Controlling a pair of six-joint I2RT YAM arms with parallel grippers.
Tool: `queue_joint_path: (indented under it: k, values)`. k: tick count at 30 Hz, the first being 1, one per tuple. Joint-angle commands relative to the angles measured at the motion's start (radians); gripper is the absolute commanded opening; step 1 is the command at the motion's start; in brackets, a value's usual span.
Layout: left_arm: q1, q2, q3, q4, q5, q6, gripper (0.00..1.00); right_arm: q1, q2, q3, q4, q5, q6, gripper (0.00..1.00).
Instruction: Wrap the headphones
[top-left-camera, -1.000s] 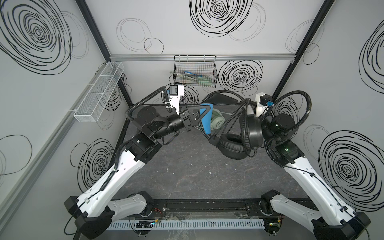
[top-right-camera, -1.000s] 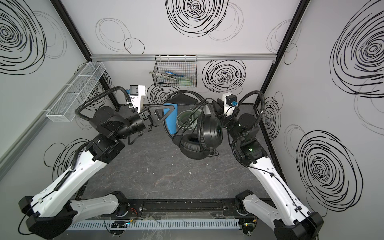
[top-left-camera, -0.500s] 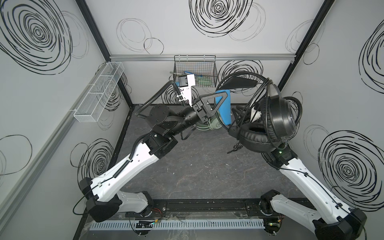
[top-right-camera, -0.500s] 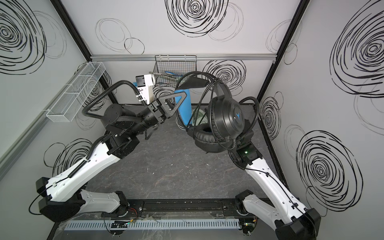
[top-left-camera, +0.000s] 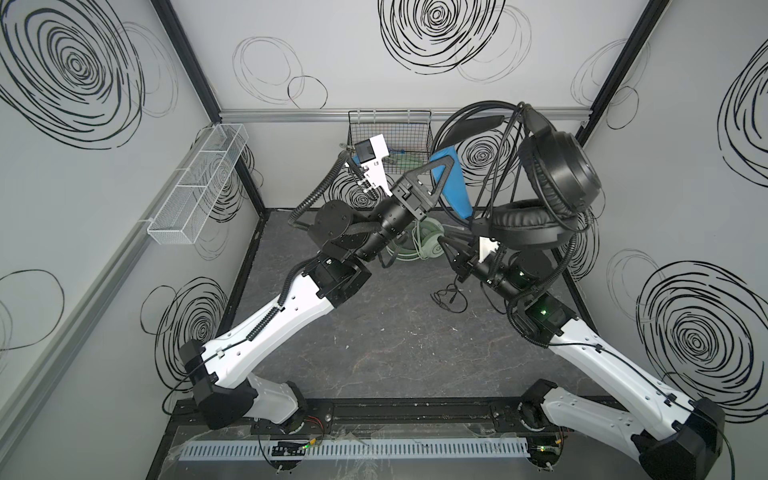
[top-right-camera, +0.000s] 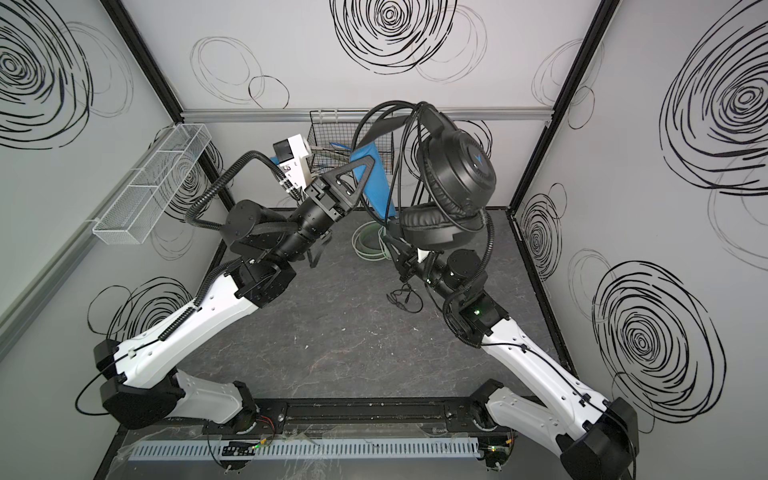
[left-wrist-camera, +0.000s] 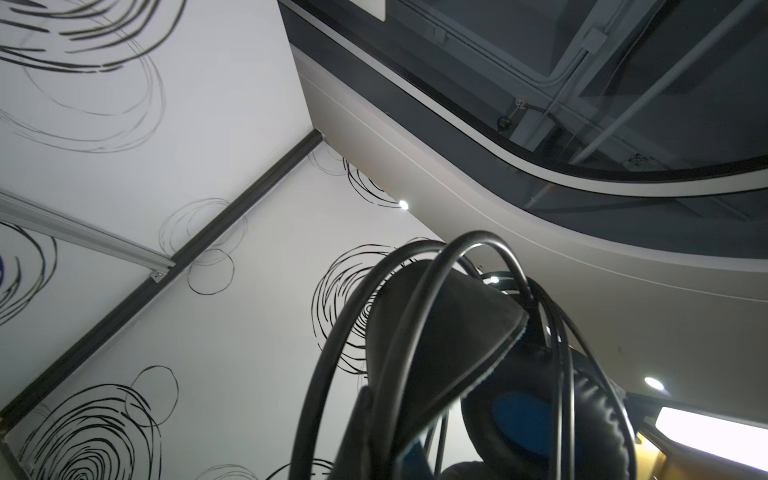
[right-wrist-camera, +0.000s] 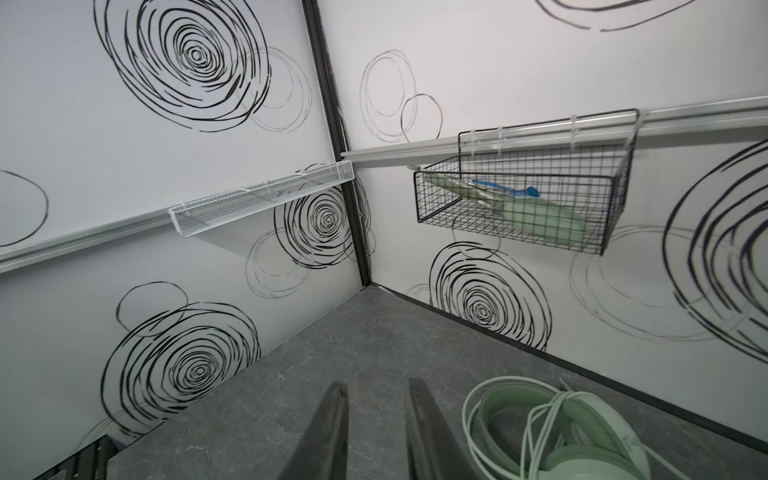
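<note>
Above the grey desk (top-left-camera: 374, 332): left claw (top-left-camera: 448, 161) pinching black over-ear headset (top-left-camera: 557, 166) by blue headband (top-left-camera: 455, 187); right claw (right-wrist-camera: 377, 384) slightly spread, lower down.

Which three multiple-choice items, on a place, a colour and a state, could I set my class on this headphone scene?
1. Where does the mint-green headset lie?
A. On the table near the back wall.
B. In the wire basket.
C. In the white wall tray.

2. What colour is the headband padding of the black headset?
A. Red.
B. Blue.
C. Yellow.

3. The black headset is:
A. flat on the table.
B. hung on the wall rail.
C. held aloft by the shut left gripper.

Key: 1 A, it rests on the tabletop; 2 B, a blue strip shows at the gripper; 3 C, the jaws pinch its headband above the table.
</note>
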Motion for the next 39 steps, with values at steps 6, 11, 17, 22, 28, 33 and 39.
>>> queue_joint_path:
  k: [6, 11, 17, 22, 28, 33, 39]
  values:
    - [0.074, 0.006, 0.112, -0.006, -0.218, -0.02, 0.0, 0.038, -0.006, -0.049, 0.052, -0.02, 0.11, 0.15]
    - [0.112, 0.022, 0.125, -0.058, -0.278, -0.03, 0.0, 0.076, -0.008, -0.068, 0.033, -0.022, 0.126, 0.09]
    - [0.148, 0.028, 0.136, -0.156, -0.373, 0.018, 0.0, 0.148, -0.012, -0.052, -0.046, 0.008, 0.071, 0.07]
    - [0.172, 0.018, 0.115, -0.298, -0.493, 0.11, 0.0, 0.241, -0.031, -0.013, -0.154, 0.072, -0.032, 0.06]
    - [0.14, 0.049, 0.142, -0.485, -0.66, 0.342, 0.0, 0.325, -0.034, 0.065, -0.272, 0.162, -0.115, 0.06]
    - [0.081, 0.048, 0.078, -0.54, -0.789, 0.597, 0.0, 0.345, -0.016, 0.186, -0.386, 0.209, -0.191, 0.06]
    - [0.06, 0.004, -0.023, -0.621, -0.794, 0.805, 0.0, 0.344, -0.007, 0.349, -0.535, 0.297, -0.365, 0.09]
